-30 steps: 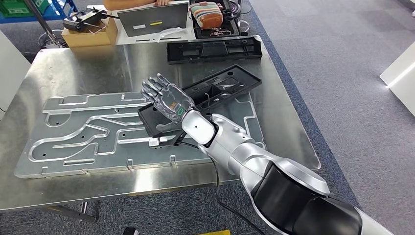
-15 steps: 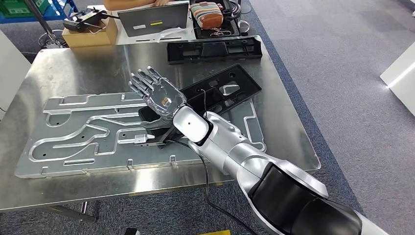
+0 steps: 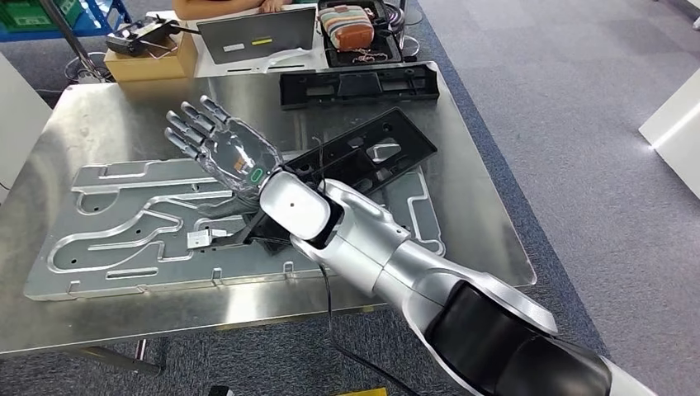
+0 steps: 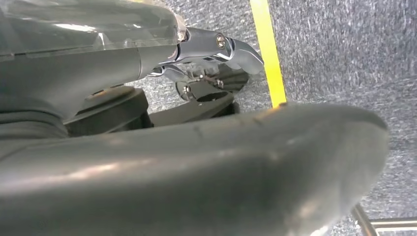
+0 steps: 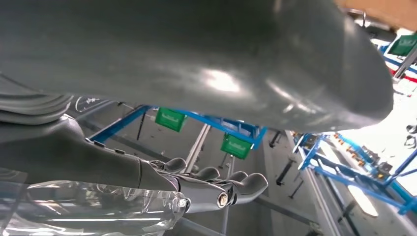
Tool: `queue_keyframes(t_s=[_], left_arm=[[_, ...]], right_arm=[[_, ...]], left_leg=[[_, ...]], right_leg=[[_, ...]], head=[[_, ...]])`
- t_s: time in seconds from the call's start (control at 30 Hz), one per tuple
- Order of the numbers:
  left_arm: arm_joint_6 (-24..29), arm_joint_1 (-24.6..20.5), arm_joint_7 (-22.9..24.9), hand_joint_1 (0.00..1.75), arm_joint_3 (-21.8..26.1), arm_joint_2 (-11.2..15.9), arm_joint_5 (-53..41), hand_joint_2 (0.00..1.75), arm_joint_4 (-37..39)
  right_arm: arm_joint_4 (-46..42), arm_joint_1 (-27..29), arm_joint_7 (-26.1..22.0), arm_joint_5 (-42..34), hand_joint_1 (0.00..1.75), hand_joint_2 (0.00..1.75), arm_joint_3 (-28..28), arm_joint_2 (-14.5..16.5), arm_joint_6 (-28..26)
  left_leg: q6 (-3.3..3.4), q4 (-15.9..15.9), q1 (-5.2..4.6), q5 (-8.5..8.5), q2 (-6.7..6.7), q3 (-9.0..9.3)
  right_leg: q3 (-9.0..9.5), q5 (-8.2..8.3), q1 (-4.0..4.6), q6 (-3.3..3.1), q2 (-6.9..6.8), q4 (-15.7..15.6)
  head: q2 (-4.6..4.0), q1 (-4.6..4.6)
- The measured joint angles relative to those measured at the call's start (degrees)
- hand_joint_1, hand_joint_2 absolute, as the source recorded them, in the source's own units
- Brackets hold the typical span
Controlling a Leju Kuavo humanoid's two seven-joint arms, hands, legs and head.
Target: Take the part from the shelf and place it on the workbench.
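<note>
A: What does the head view show of the right hand?

B: The right hand [image 3: 224, 150] is raised over the metal surface [image 3: 99, 124], palm down, fingers [image 3: 191, 125] spread wide and holding nothing. In the right wrist view the fingers [image 5: 216, 189] reach out straight, with blue shelving [image 5: 206, 120] and green bins [image 5: 170, 119] beyond them.

A: Where is the part?

B: The black part [image 3: 363, 157], a long flat plastic piece, lies at an angle on the surface, resting across a large grooved aluminium plate [image 3: 132, 227]. The silver forearm [image 3: 355, 239] passes over its near end. A second black part [image 3: 359, 85] lies further back, well apart from the hand.

A: And the left hand?

B: The left wrist view shows the left hand [image 4: 216, 56] near grey carpet [image 4: 334, 49] with a yellow line [image 4: 268, 49]; whether it is open or closed I cannot tell.

A: Anything else?

B: Behind the surface stand a cardboard box [image 3: 153, 56], a laptop [image 3: 256, 37] and a striped pouch [image 3: 347, 23]
</note>
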Motion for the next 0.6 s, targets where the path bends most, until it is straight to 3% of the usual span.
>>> queue_keyframes(t_s=[0.1,0.17,0.27,0.33,0.43,0.47,0.5,0.53,0.6], left_arm=[[-0.25,-0.02,0.02,0.00,0.09,-0.04,-0.25,0.00,0.00],[-0.34,-0.05,0.04,0.00,0.14,-0.07,-0.31,0.00,0.00],[-0.44,0.14,0.05,0.00,0.20,-0.11,-0.44,0.00,0.00],[-0.55,0.27,0.12,0.00,0.21,-0.11,-0.67,0.00,0.00],[-0.83,0.17,0.54,0.00,0.21,-0.10,-0.91,0.00,0.00],[-0.91,0.12,0.73,0.00,0.21,-0.10,-0.90,0.00,0.00],[-0.98,0.09,0.87,0.00,0.22,-0.09,-0.90,0.00,0.00],[-1.05,0.04,0.99,0.00,0.22,-0.09,-0.90,0.00,0.00],[-1.22,-0.22,1.12,0.00,0.22,-0.09,-0.87,0.00,-0.01]], right_arm=[[-2.40,0.14,-0.25,-0.45,0.00,0.00,0.93,-0.57,0.50],[-3.53,0.04,-0.28,-0.92,0.00,0.00,1.41,-0.78,0.54],[-4.29,0.03,-0.30,-1.49,0.00,0.00,1.95,-1.14,0.67],[-4.49,0.03,-0.27,-1.80,0.00,0.00,2.32,-1.27,0.77],[-4.51,0.23,-0.12,-2.15,0.00,0.00,2.68,-1.57,0.65],[-4.51,0.40,-0.07,-2.25,0.00,0.00,2.81,-1.74,0.60],[-4.51,0.56,-0.03,-2.34,0.00,0.00,2.93,-1.89,0.56],[-4.51,0.68,0.01,-2.43,0.00,0.00,3.03,-2.01,0.55],[-4.51,0.72,0.11,-2.69,0.00,0.00,3.20,-2.11,0.54]], left_leg=[[-1.13,1.04,0.50,-0.16,-0.01,-0.73],[-2.08,1.60,0.56,-0.08,-0.05,-1.18],[-3.46,1.63,0.77,0.30,-0.09,-1.64],[-3.94,3.99,0.98,-2.19,-0.09,-2.69],[-4.04,14.38,1.00,-9.27,-0.10,-5.78],[-4.01,16.80,0.98,-10.37,-0.10,-6.09],[-3.90,17.29,0.94,-10.41,-0.10,-5.46],[-3.67,15.54,0.86,-9.52,-0.10,-3.72],[-2.90,7.84,0.55,-7.38,-0.16,1.68]], right_leg=[[5.59,5.14,-0.78,0.67,-0.22,-10.55],[7.53,6.34,-0.66,0.11,-0.06,-14.63],[6.85,6.84,-0.37,-1.55,0.19,-14.99],[6.27,7.65,-0.36,-2.62,0.12,-15.27],[5.03,8.69,0.07,-3.45,0.05,-15.29],[4.57,9.02,0.29,-3.54,0.04,-15.24],[4.12,9.34,0.49,-3.59,0.07,-15.18],[3.70,9.63,0.65,-3.59,0.11,-15.11],[3.06,10.15,0.84,-3.41,0.23,-14.98]], head=[[0.00,0.00],[0.00,-0.01],[0.00,-0.01],[0.00,-0.01],[0.00,-0.01],[0.00,0.00],[0.00,0.00],[0.00,0.00],[0.00,0.00]])
